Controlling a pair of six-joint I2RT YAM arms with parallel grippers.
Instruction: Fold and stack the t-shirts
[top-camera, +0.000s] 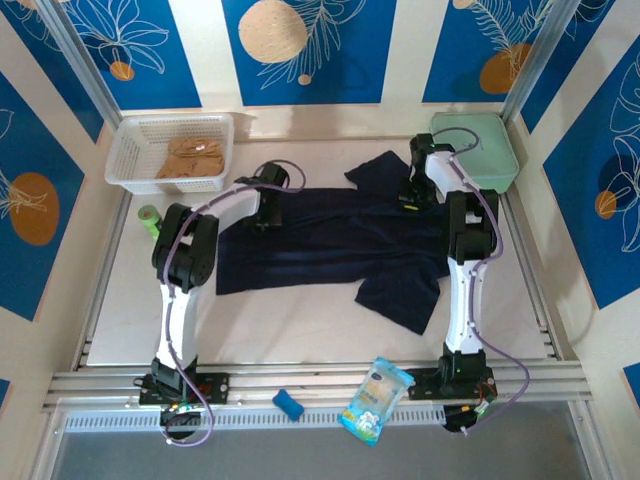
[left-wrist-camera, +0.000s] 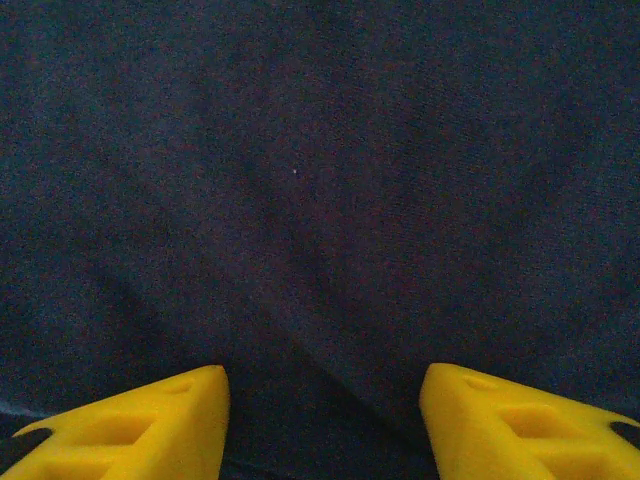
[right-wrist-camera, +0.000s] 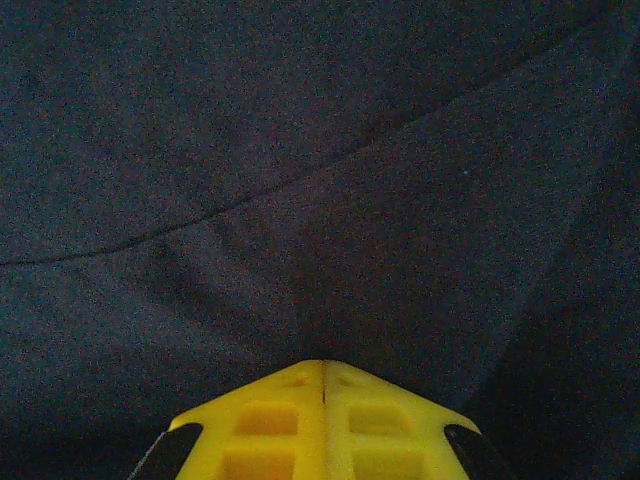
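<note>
The dark navy t-shirt (top-camera: 330, 245) lies spread across the table, one sleeve toward the back (top-camera: 380, 170) and one toward the front (top-camera: 405, 295). The tan t-shirt (top-camera: 190, 158) lies crumpled in the white basket (top-camera: 130, 150) at the back left. My left gripper (top-camera: 262, 215) hovers over the navy shirt's back left edge; its yellow fingers (left-wrist-camera: 150, 425) stand wide apart, open (left-wrist-camera: 325, 405), over navy cloth (left-wrist-camera: 320, 180). My right gripper (top-camera: 413, 200) is at the shirt's back right. Its fingers (right-wrist-camera: 322, 375) are pressed together, and creases in the navy cloth (right-wrist-camera: 300, 200) run into the tips.
A mint-green case (top-camera: 478, 150) sits at the back right corner, close to the right arm. A small green roll (top-camera: 148, 215) lies at the left edge. A blue object (top-camera: 289, 404) and a snack packet (top-camera: 377, 400) rest on the near rail.
</note>
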